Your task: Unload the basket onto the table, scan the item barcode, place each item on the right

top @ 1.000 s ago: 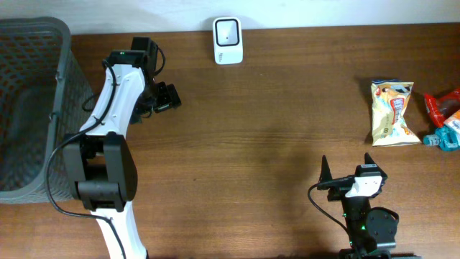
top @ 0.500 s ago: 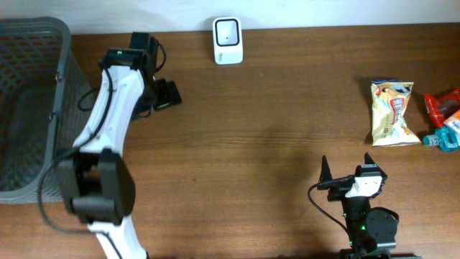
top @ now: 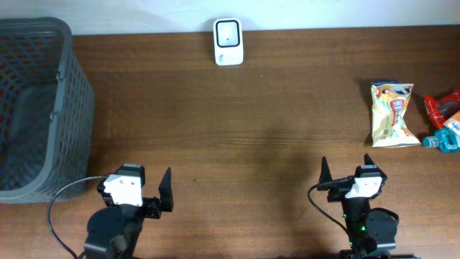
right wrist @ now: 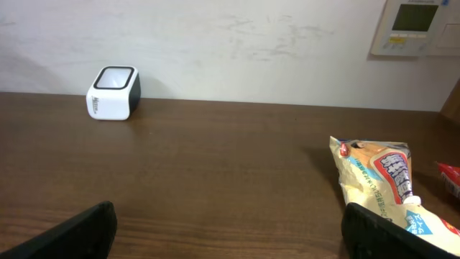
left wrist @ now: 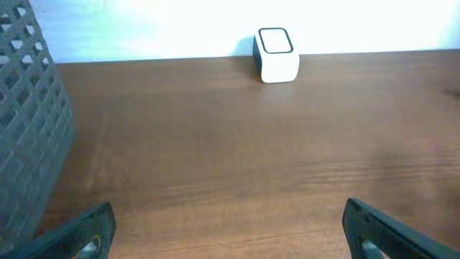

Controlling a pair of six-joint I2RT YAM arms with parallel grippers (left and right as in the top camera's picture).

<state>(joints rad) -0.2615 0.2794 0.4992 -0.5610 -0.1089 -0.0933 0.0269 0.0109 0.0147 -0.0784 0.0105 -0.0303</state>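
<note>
The left arm no longer reaches out over the far left of the table, next to the basket. It is now folded back at the near edge, and the left gripper (left wrist: 230,230) has its fingers (left wrist: 90,229) spread wide with nothing between them. The right gripper (right wrist: 230,234) has not moved; its fingers (right wrist: 79,232) are also spread wide and empty.

The table (top: 259,137) is dark brown wood with a visible grain, and it runs up to a plain white wall. In the right wrist view a pale wall panel (right wrist: 413,25) is mounted high up, beyond the right-hand finger. A grey mesh basket (top: 68,115) stands left of the left gripper's fingers.

The snack bag (top: 392,113) lies flat with its printed face up, ahead of the right gripper and out past its right-hand finger, well apart from it. Its long axis runs roughly from the near edge toward the wall (slightly slanted). Red and blue packets (top: 445,119) lie just beyond it, further right.

The white scanner (left wrist: 277,54) sits against the wall far ahead of the left gripper's fingers, a little right of their midline, with its pale, dark-rimmed window facing up.
</note>
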